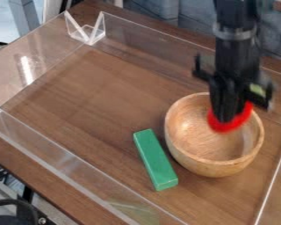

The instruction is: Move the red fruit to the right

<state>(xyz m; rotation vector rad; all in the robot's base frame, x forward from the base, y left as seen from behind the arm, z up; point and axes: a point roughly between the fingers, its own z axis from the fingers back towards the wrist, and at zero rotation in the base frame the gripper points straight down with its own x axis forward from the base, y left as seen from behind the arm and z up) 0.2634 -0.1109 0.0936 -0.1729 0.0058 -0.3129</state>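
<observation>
Black arm [237, 35], boxy dark wrist block, slim black hand [228, 112] with two narrow fingers.

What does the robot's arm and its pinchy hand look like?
The arm is a dark, almost black column coming down from the top of the picture. At its end the gripper is black too, with a chunky body, small bits sticking out at both sides, and narrow fingers. No cables can be made out.
</observation>
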